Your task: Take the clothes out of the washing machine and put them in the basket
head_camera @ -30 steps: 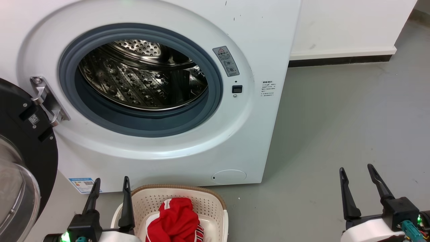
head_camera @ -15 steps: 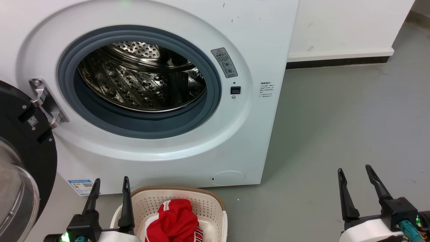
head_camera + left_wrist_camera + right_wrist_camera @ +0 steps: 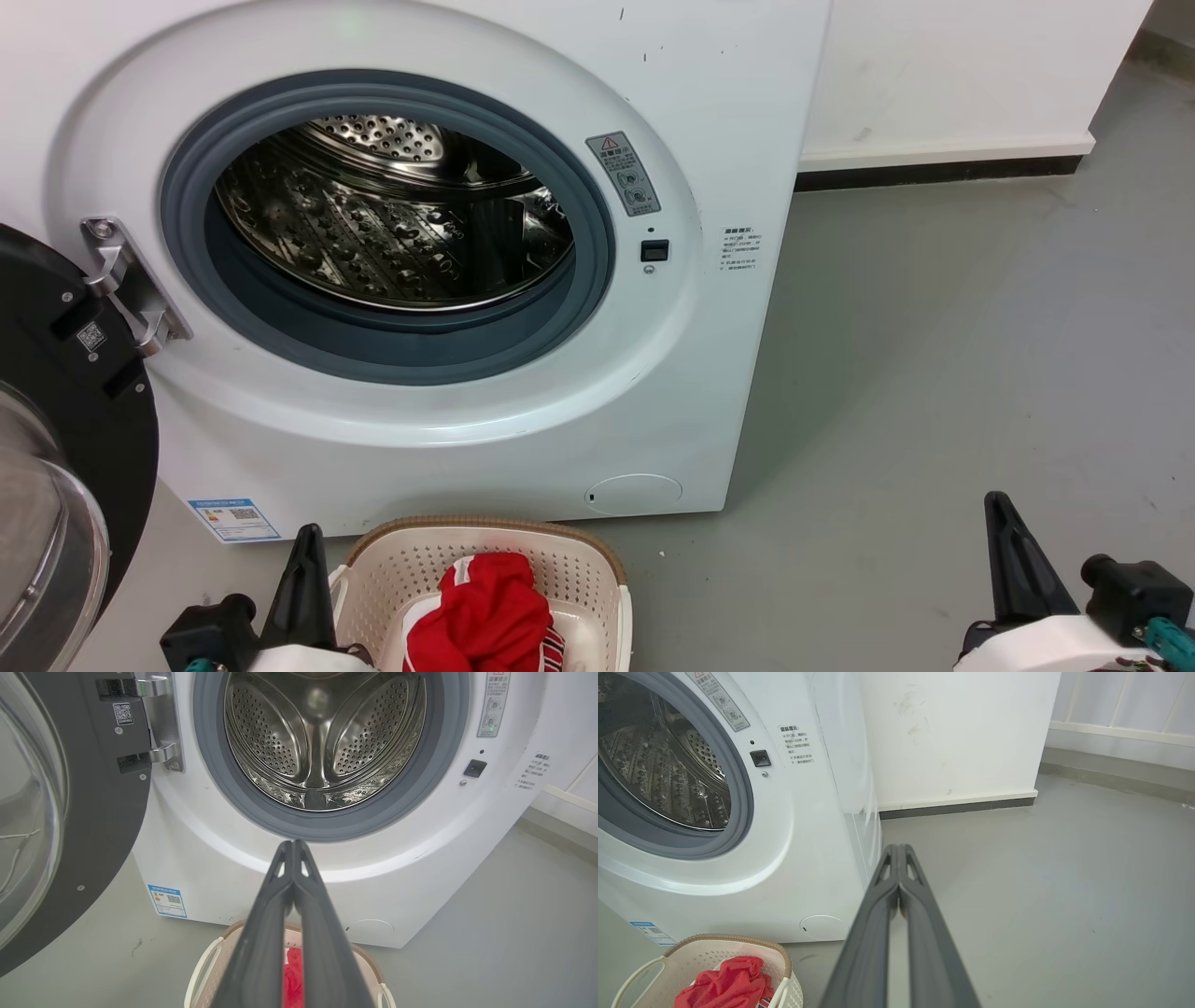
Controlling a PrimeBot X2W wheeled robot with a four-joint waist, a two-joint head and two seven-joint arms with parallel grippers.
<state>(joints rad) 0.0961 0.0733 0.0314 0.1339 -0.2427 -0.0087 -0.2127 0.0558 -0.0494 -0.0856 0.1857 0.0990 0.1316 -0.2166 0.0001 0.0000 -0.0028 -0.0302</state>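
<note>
The washing machine stands with its porthole open, and I see no fabric in its steel drum, which also shows in the left wrist view. The red clothes lie bunched in the cream basket on the floor just in front of the washer. My left gripper is shut and empty beside the basket's left rim. Its fingertips meet above the basket. My right gripper is shut and empty over bare floor, far right of the basket and clothes.
The black-framed glass door hangs open at the left, close to my left arm. Grey floor stretches to the right of the washer. A white wall with a dark skirting closes the back.
Both grippers have gone from open to shut and sit slightly lower in the head view. The basket and clothes have not moved.
</note>
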